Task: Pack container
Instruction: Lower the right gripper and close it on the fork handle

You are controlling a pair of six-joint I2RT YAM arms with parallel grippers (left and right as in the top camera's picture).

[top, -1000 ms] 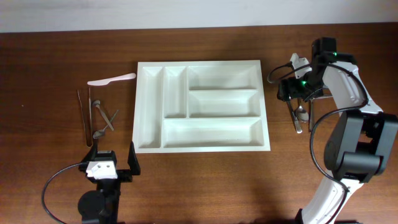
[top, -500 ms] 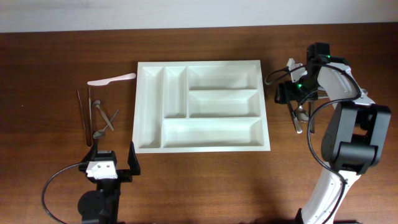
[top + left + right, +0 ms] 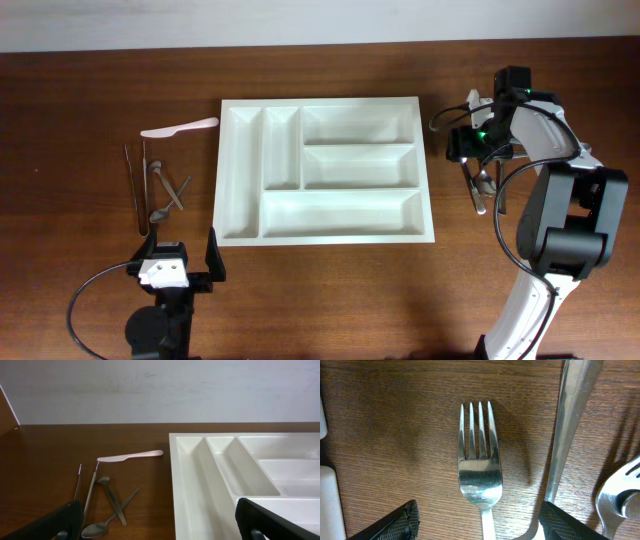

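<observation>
The white five-compartment container [image 3: 325, 170] lies in the middle of the table, its compartments empty; its left part shows in the left wrist view [image 3: 200, 485]. My right gripper [image 3: 478, 160] is open and low over a pile of metal cutlery to the right of the container. In the right wrist view a steel fork [image 3: 479, 467] lies on the wood between the two open fingers [image 3: 480, 525], tines pointing away. My left gripper [image 3: 185, 262] is open and empty near the front left, its fingers at the bottom corners of the left wrist view [image 3: 160, 527].
Left of the container lie a pale plastic knife [image 3: 180, 127], tongs-like thin utensils [image 3: 135, 185] and spoons [image 3: 107, 510]. A knife blade [image 3: 572, 420] and a spoon [image 3: 620, 495] lie right of the fork. The table's back edge meets a white wall.
My right gripper has shifted slightly over the cutlery pile on the right. The left arm has not moved.
</observation>
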